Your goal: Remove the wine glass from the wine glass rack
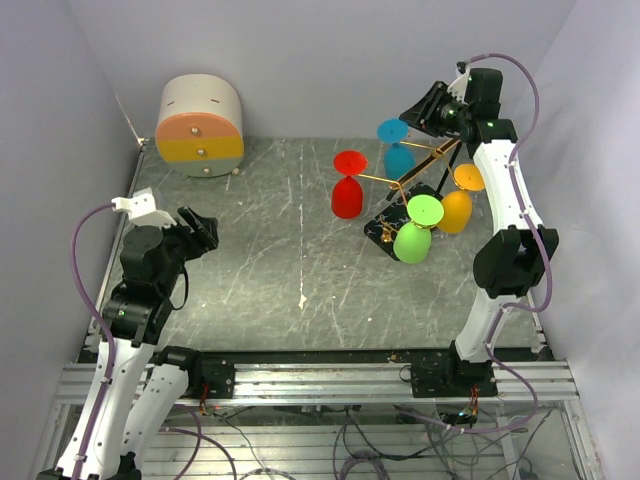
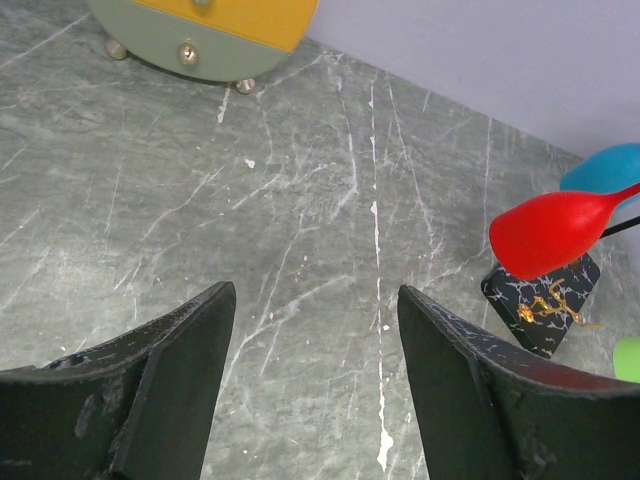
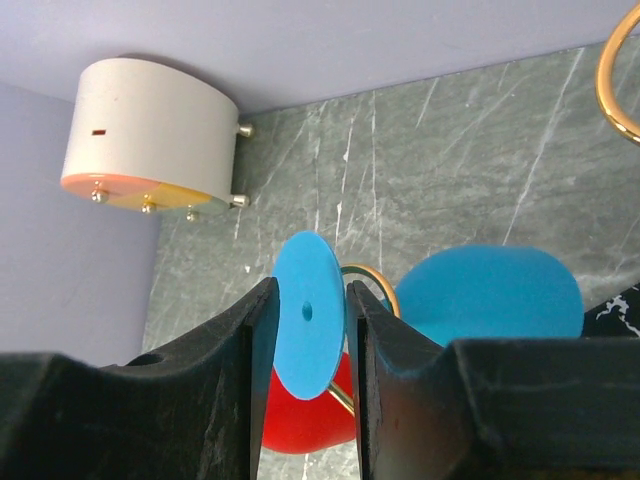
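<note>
- At the far left corner of the table [image 1: 270, 285] we see a small half-round drawer cabinet [image 1: 200, 125], cream on top with 1 orange and 1 yellow drawer front facing us.
- The left gripper [image 1: 203, 230] hangs above the left side of the table, well apart from the rack. In the left wrist view its 2 fingers stand wide apart with only bare tabletop between them.
- A red wine glass [image 1: 346, 198] hangs bowl-down from the leftmost gold arm, its round foot uppermost.
- The wine glass rack [image 1: 381, 231] stands right of centre towards the back. Its small black square base rests on the table and its thin gold arms spread out above.
- The blue wine glass [image 1: 399, 160] hangs on the rack at its far side, just behind the red one.
- A green wine glass [image 1: 412, 242] hangs on the near side, over the base.
- An orange wine glass [image 1: 455, 211] hangs on the right side.
- The right gripper [image 3: 310, 290] is raised at the back of the rack. In the right wrist view its 2 fingers flank the blue foot disc [image 3: 308, 330], which fills the gap between them. We cannot tell whether they are pressing on it yet.
</note>
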You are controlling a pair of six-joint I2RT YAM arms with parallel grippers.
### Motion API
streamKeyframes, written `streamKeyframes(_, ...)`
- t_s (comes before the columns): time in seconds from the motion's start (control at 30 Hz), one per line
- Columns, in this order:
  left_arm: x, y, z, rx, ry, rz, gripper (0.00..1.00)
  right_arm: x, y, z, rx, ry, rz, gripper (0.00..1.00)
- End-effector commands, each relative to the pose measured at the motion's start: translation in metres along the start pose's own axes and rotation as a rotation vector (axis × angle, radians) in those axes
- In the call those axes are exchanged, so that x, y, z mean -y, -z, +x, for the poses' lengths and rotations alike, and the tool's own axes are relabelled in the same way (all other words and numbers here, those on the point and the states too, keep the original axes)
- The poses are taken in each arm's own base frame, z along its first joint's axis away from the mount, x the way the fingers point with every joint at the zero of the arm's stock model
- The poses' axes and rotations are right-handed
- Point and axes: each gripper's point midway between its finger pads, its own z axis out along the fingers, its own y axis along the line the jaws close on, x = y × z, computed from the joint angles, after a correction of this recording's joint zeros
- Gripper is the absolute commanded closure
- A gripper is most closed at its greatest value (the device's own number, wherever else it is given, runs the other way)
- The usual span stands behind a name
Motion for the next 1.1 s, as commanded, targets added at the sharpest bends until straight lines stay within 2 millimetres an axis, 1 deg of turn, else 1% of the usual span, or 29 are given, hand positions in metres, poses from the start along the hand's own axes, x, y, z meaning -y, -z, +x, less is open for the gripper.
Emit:
streamKeyframes(0.0,0.004,0.002,-0.006,0.016,0.004,0.017,0.23,-0.021,0.012,-0.007,0.025,0.015,-0.065,0.67)
streamKeyframes(0.2,0.005,0.000,-0.004,0.006,0.003,0.023,0.24,-0.024,0.011,0.001,0.002,0.005,-0.086,0.69)
streamKeyframes(0.5,0.005,-0.001,-0.003,0.003,0.003,0.024,0.24,-0.030,0.018,0.007,-0.007,0.002,-0.092,0.74)
streamKeyframes(0.57,0.004,-0.001,-0.003,0.002,0.003,0.023,0.24,-0.028,0.018,0.009,-0.012,-0.001,-0.083,0.78)
streamKeyframes(0.73,0.005,-0.001,-0.003,0.002,0.005,0.024,0.24,-0.025,0.018,0.010,-0.008,-0.014,-0.073,1.00)
streamKeyframes(0.9,0.004,-0.001,-0.003,0.003,0.004,0.020,0.24,-0.025,0.018,0.008,0.019,-0.049,-0.065,1.00)
streamKeyframes(1.07,0.004,0.000,-0.004,0.005,0.004,0.019,0.24,-0.015,0.024,0.003,0.060,-0.078,-0.019,1.00)
